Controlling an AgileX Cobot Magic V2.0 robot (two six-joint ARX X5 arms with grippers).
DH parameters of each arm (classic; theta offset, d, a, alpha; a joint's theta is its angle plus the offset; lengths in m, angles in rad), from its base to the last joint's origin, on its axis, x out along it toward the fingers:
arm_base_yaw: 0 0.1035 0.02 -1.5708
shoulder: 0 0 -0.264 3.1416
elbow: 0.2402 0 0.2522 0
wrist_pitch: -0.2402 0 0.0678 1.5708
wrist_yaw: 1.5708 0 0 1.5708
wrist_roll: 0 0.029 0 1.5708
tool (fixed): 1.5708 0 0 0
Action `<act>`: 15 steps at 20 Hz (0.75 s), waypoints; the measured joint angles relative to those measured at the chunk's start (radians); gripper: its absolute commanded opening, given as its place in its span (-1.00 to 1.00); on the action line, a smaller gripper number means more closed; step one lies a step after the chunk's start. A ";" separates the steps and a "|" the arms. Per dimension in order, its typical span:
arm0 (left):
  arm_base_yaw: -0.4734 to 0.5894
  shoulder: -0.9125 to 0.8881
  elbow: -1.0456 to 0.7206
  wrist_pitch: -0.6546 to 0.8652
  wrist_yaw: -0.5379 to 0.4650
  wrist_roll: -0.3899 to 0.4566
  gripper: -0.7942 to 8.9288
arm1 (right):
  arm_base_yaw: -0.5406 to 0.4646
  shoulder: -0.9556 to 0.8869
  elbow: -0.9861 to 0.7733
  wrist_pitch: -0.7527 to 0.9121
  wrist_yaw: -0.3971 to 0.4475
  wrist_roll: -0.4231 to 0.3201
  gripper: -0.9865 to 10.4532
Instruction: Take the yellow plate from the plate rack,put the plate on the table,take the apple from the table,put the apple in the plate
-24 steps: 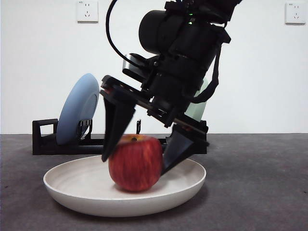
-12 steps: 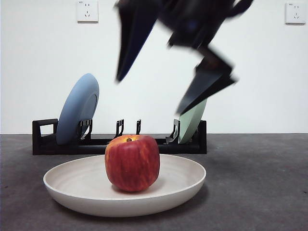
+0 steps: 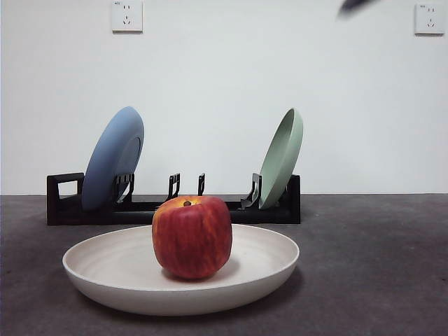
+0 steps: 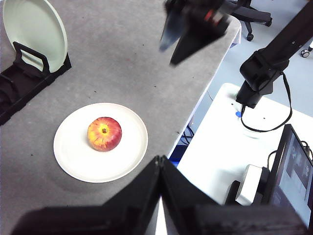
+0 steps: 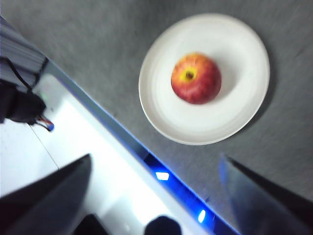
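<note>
Front view shows the red apple (image 3: pixel 192 236) resting upright in the yellow plate (image 3: pixel 105 269), which lies flat on the table (image 3: pixel 378 266) just before the plate rack (image 3: pixel 66 203), where a blue plate (image 3: pixel 112 157) and pale green plate (image 3: pixel 283 157) lean. The plate sits near the table's edge, with bare surface around it. The right gripper (image 4: pixel 183 32) hangs high above, jaws spread and empty, while the left gripper (image 4: pixel 160 171) waits with jaws pressed together

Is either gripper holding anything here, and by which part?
Nothing. The apple sits free in the yellow plate; right gripper is open, left gripper shut and empty.
</note>
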 measured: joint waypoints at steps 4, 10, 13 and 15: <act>0.000 0.000 0.000 0.000 0.000 0.000 -0.84 | 0.000 -0.086 0.047 0.001 0.100 0.000 -0.83; 0.000 0.003 0.000 0.003 -0.087 0.000 -0.84 | 0.000 -0.123 0.102 0.001 0.192 0.000 -0.83; 0.000 0.011 0.000 0.059 -0.215 0.000 -0.84 | 0.000 -0.121 0.114 0.000 0.258 -0.004 -0.83; 0.000 0.018 0.000 0.126 -0.301 0.001 -0.84 | 0.000 -0.121 0.120 0.000 0.297 -0.004 -0.83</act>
